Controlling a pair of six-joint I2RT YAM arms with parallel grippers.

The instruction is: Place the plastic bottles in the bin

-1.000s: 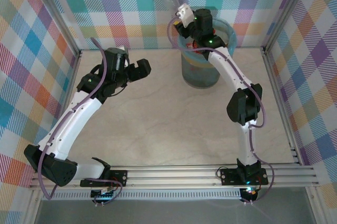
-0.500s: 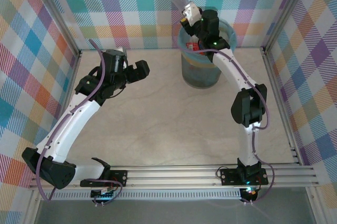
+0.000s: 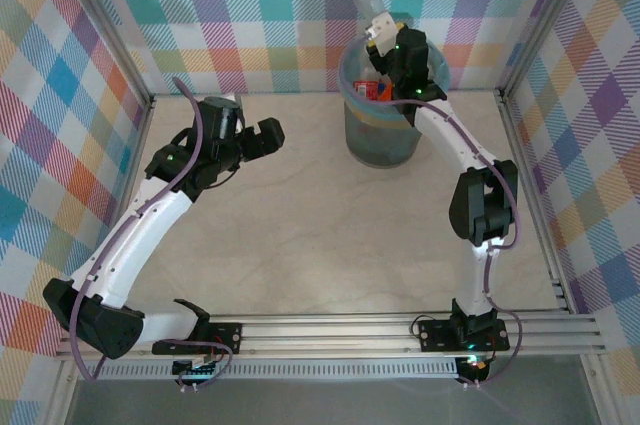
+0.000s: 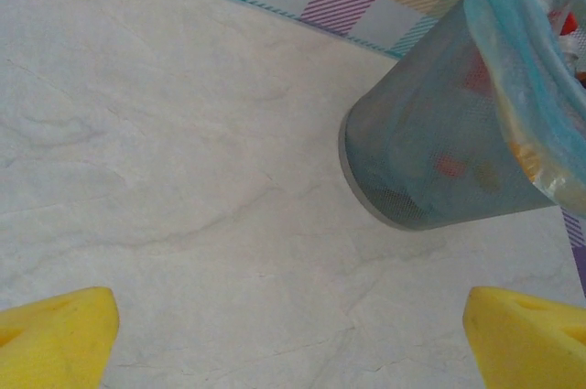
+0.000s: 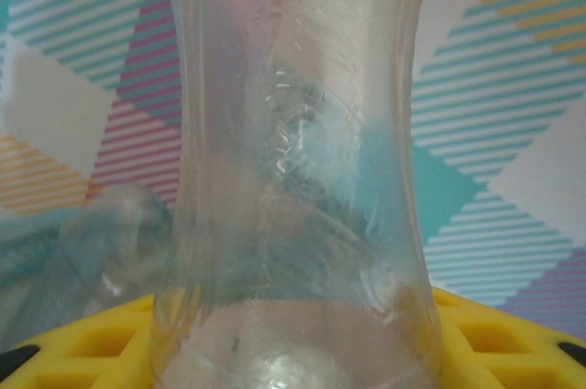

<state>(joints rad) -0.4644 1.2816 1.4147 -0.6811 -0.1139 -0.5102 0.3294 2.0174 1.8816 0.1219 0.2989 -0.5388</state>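
Your right end effector (image 3: pixel 383 30) is clamped on a clear bottle (image 5: pixel 293 178) over the bin (image 3: pixel 380 143). Your left end effector (image 3: pixel 262 135) hangs over the desk (image 3: pixel 330 235), fingers apart, left of the bin.

The counter (image 3: pixel 320 235), a pale, marble-veined surface, is carrying one object. The bin (image 3: pixel 381 141) (image 4: pixel 430 151), round, grey-blue and mesh-walled, is standing upright on the counter at the far edge, right of centre and well apart from the right edge. A light blue bag (image 4: pixel 513 69) is folding over its rim. An aluminium rail (image 3: pixel 330 329) is running along the near edge.
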